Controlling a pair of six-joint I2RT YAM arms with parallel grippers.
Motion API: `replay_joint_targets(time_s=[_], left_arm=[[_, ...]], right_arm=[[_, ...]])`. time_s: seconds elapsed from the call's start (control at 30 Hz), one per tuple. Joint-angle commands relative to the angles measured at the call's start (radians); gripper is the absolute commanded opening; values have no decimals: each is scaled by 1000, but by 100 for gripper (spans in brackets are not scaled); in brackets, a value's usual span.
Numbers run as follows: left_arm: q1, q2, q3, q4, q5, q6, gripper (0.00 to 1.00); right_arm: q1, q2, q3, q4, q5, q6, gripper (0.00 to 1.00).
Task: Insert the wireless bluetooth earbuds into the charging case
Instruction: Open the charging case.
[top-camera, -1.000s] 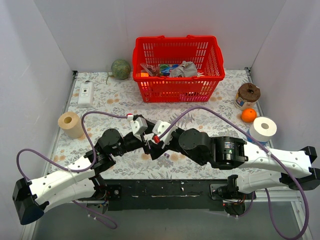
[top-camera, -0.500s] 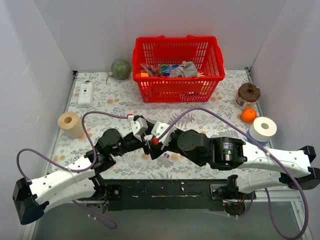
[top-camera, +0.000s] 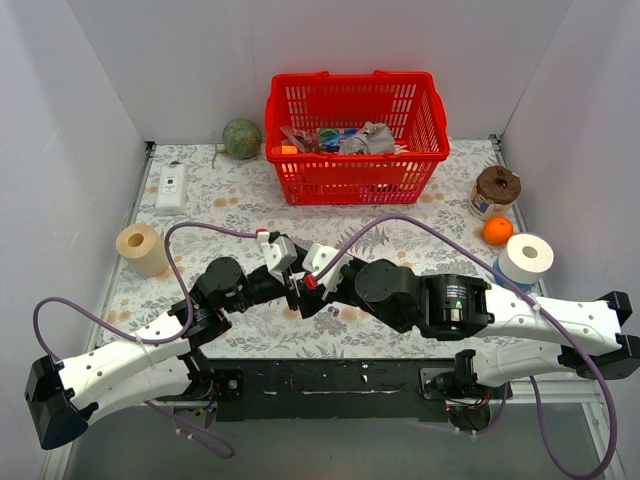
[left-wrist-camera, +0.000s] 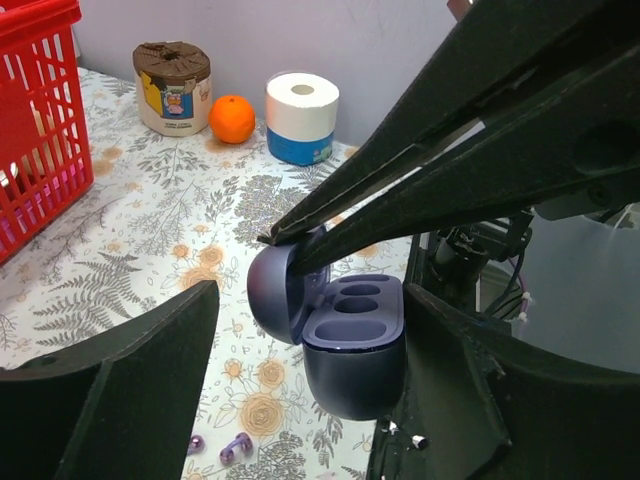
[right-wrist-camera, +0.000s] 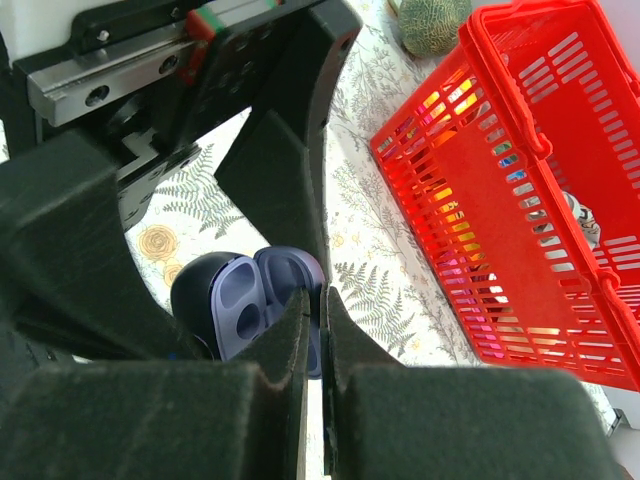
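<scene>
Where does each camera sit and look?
Top: high up, looking down on the table; left arm and right arm show.
Left wrist: on its arm, faces the open charging case and orange; own fingers frame it.
Right wrist: faces the case and red basket; its shut fingers show.
Both wrist views share the case.

We see the charging case (left-wrist-camera: 345, 340) open above the flowered cloth (left-wrist-camera: 150, 230). It is a dark, glossy purple oval with its lid swung upright to one side and both paler wells in the base empty. The wireless bluetooth earbuds (left-wrist-camera: 236, 448), two tiny shiny purple buds, lie loose on the cloth near the case, close together.
</scene>
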Motion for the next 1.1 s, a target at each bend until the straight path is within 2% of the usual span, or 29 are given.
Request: replay_joint_targets(time_s=[0.0, 0.13, 0.3, 0.33, 0.53, 0.57, 0.6, 0.63, 0.7, 0.83, 1.07], left_arm=[[4, -21, 6, -8, 26, 15, 61], [4, -27, -2, -1, 19, 15, 44], [4, -33, -5, 4, 12, 20, 31], [5, -37, -5, 5, 9, 21, 24], [4, -35, -11, 16, 13, 29, 14], [4, -32, -12, 16, 16, 27, 19], [4, -30, -11, 13, 13, 26, 32], [4, -21, -2, 9, 10, 23, 51], [4, -14, 9, -14, 3, 18, 71], [4, -20, 8, -7, 0, 21, 74], [4, -27, -3, -14, 24, 23, 63]], right_arm=[[8, -18, 5, 25, 24, 2, 1], [11, -19, 3, 24, 27, 3, 1], [12, -16, 8, 19, 26, 3, 1], [14, -15, 8, 21, 24, 3, 1], [15, -5, 18, 11, 15, -1, 1], [18, -2, 20, 10, 12, -6, 1], [17, 2, 22, 10, 14, -7, 1], [18, 4, 26, 5, 15, -7, 1], [25, 12, 29, 1, 20, -13, 1], [28, 19, 32, 1, 24, -20, 1], [29, 13, 37, 8, 29, -29, 1]])
